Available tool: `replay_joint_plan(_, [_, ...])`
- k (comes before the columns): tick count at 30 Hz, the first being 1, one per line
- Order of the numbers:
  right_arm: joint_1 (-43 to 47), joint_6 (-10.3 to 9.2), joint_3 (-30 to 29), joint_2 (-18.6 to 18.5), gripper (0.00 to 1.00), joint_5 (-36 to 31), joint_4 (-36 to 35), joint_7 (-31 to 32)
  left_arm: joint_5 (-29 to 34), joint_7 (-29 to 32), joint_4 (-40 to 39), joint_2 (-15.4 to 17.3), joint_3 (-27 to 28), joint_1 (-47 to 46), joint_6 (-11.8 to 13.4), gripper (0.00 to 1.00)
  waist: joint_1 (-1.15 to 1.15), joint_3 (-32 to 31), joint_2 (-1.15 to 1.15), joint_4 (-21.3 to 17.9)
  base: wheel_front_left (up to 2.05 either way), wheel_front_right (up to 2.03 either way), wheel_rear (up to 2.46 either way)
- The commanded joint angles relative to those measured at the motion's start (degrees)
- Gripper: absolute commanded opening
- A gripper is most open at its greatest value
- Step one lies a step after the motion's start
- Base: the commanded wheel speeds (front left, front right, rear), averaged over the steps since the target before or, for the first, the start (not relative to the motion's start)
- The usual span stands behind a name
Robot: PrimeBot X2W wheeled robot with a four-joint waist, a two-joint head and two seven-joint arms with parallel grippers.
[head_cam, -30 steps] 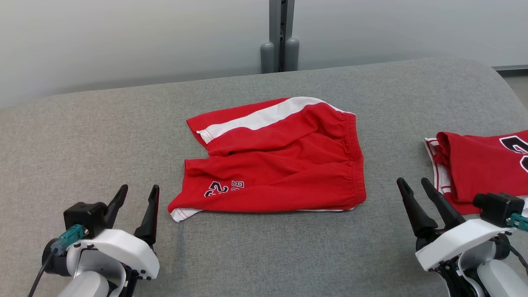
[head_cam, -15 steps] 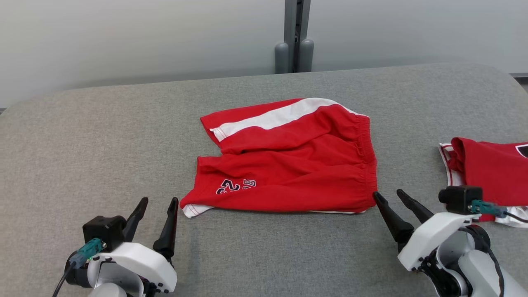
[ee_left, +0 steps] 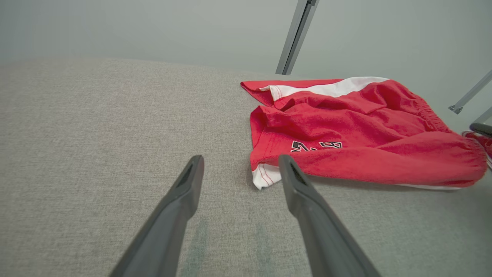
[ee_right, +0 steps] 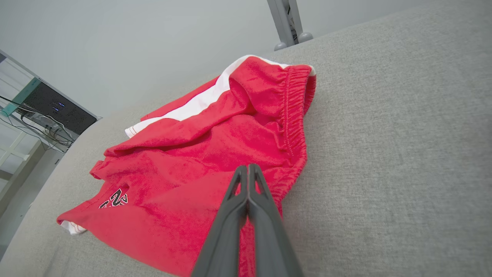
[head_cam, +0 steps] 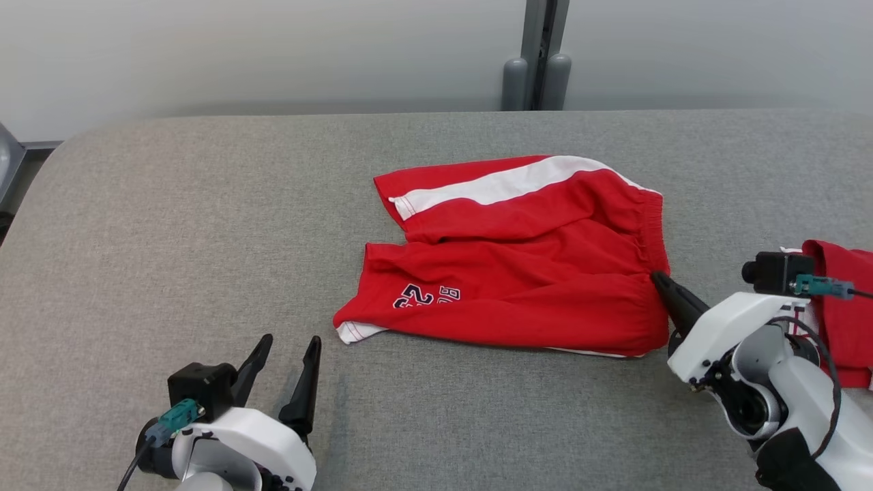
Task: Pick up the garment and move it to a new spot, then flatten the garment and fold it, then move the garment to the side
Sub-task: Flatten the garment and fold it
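Partly cropped, another garment point(head_cam: 852, 327) sits behind clenched right gripper point(head_cam: 659, 279); left gripper point(head_cam: 290, 339) released.

Grey fabric table point(head_cam: 204, 204), rounded corners. Pale wall point(head_cam: 273, 48) ran behind it. Grey post point(head_cam: 542, 41) with two rounded stubs stood at the far edge. Second red top point(head_cam: 852, 266), white trim, lay at the table's right edge. Black device point(ee_right: 57, 109) with cables sat on a shelf beyond.

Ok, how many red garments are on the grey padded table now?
2. Red shorts with a white side stripe lie centrally; another red garment lies at the far right, cut off by the frame edge.
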Motion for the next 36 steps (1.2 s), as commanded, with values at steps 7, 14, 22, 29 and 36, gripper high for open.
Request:
replay_joint_plan(7, [-5.15, 0.01, -0.83, -1.22, 0.00, 3.19, 4.99, -1.26, 0.42, -1.04, 1.24, -1.23, -0.36, -2.41, -0.66, 1.00, 0.00, 1.67, 0.00, 2.47, 0.00, 0.00, 0.00])
replay_joint_plan(14, [-4.68, 0.02, -1.39, -4.36, 0.00, 4.31, 6.00, -4.06, 0.10, -1.64, 2.36, -1.76, -0.41, -2.17, -0.91, 1.00, 0.00, 1.89, 0.00, 5.48, 0.00, 0.00, 0.00])
replay_joint_plan(22, [1.58, 0.01, -2.32, -6.47, 1.00, 5.68, 1.15, -6.76, -0.55, -1.69, 3.22, -1.95, -0.66, -1.17, -1.13, 1.00, 0.00, 0.95, 0.00, 4.48, 0.00, 0.00, 0.00])
replay_joint_plan(29, [6.71, 0.02, -1.94, -5.38, 1.00, 6.19, -3.22, -3.88, -0.60, -1.36, 3.28, -2.03, -1.04, -1.71, -1.03, 1.00, 0.00, 0.72, 0.00, 2.61, 0.00, 0.00, 0.00])
replay_joint_plan(36, [6.18, 0.01, -0.45, -3.93, 1.00, 5.88, -3.56, 2.05, -0.41, -1.08, 3.57, -2.13, -1.56, -2.53, -1.45, 1.00, 0.00, 1.21, 0.00, 2.91, 0.00, 0.00, 0.00])
